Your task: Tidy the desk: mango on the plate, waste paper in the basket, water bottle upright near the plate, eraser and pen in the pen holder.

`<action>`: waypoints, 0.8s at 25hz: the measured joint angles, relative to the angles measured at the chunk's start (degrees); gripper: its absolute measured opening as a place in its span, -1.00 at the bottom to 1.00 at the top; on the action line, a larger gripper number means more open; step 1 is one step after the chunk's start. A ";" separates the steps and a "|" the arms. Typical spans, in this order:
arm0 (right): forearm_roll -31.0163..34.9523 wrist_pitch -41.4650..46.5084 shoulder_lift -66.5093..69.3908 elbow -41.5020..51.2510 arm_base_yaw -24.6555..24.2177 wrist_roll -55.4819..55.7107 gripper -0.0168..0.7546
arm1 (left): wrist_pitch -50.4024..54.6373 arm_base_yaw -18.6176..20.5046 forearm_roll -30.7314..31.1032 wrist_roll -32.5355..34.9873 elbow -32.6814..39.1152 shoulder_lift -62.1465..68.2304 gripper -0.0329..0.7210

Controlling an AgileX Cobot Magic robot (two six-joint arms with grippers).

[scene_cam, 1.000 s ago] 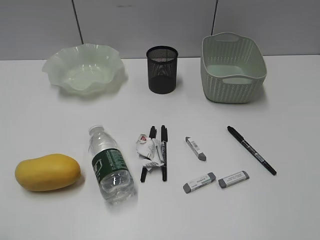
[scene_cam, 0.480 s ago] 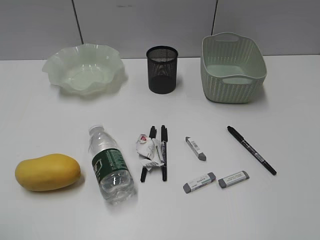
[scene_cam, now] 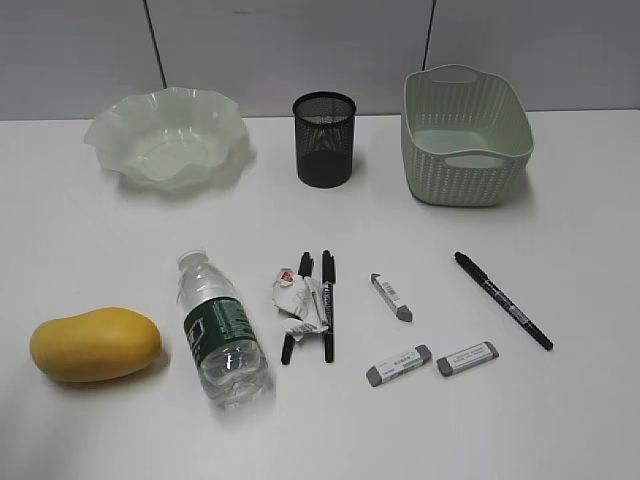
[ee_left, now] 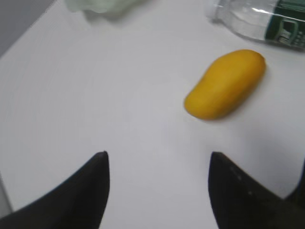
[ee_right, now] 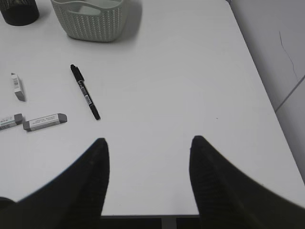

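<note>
Both grippers are spread and hold nothing: the left gripper [ee_left: 157, 164] hangs over bare desk [scene_cam: 560, 420] short of the mango [scene_cam: 95, 344]; the right gripper [ee_right: 147, 148] hangs near a black pen [ee_right: 85, 91]. Beyond lie the toppled water bottle [scene_cam: 221, 328] and the waste paper [scene_cam: 297, 299], then plate [scene_cam: 168, 135], pen holder [scene_cam: 324, 138] and basket [scene_cam: 465, 134].

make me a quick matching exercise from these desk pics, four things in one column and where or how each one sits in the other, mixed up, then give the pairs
Things:
1. mango
2. water bottle
3. waste paper
4. pen holder

Places or states:
A. standing upright at the back, between the plate and the basket
B. lying on its side, cap pointing toward the back
C. resting against two black pens near the middle of the desk
D. alone at the front left corner area, left of the bottle

Pairs: 1-D, 2-B, 3-C, 4-A
</note>
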 joint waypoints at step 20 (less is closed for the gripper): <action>-0.06 0.00 0.00 0.00 0.00 0.00 0.17 | 6.42 -11.99 -1.73 12.28 -17.66 48.89 0.65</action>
